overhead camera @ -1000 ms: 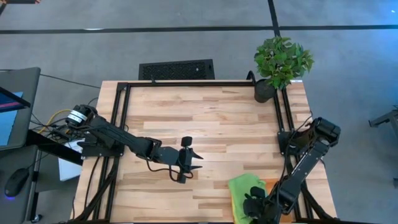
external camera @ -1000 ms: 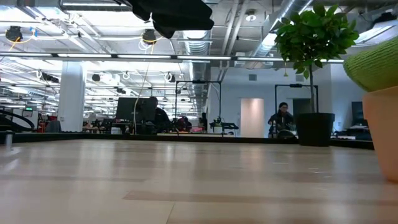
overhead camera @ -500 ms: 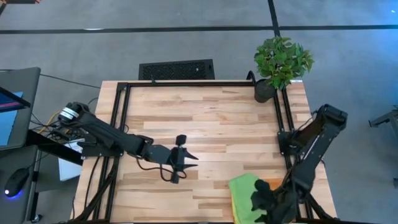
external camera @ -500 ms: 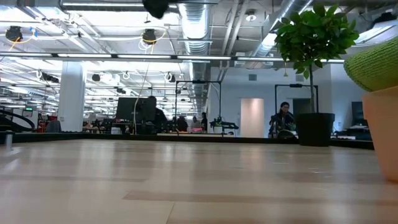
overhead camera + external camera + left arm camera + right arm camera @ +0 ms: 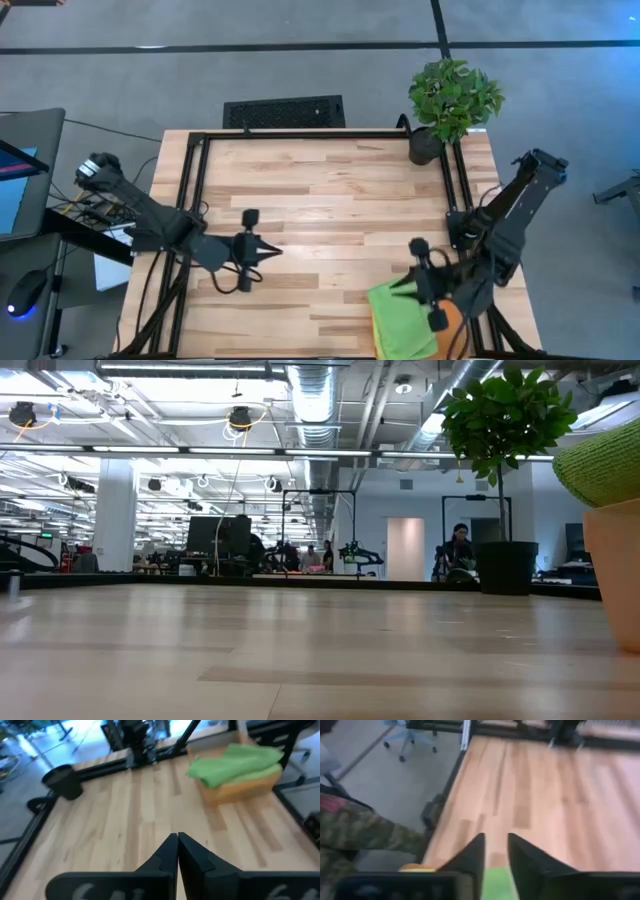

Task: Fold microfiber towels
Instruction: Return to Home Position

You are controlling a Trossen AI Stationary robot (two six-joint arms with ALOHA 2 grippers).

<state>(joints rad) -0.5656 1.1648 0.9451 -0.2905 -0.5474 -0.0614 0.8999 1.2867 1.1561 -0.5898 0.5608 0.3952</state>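
Hovering high over the binned green towel (image 5: pixel 402 312), right gripper (image 5: pixel 395 287) nearer.
From above, lying in the orange bin (image 5: pixel 452 318), left gripper (image 5: pixel 275 250) well apart; level, heaped above the rim; left wrist, fingers (image 5: pixel 165 856) pressed together; right wrist, narrowly parted, seemingly over green.

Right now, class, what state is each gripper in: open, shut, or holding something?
Left gripper: shut, empty, over the table's left side.
Right gripper: slightly open, empty, beside the green towel.

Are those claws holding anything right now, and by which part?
Nothing is held. The left gripper is shut, empty; the right gripper is open, empty. The green towel lies in the bin.
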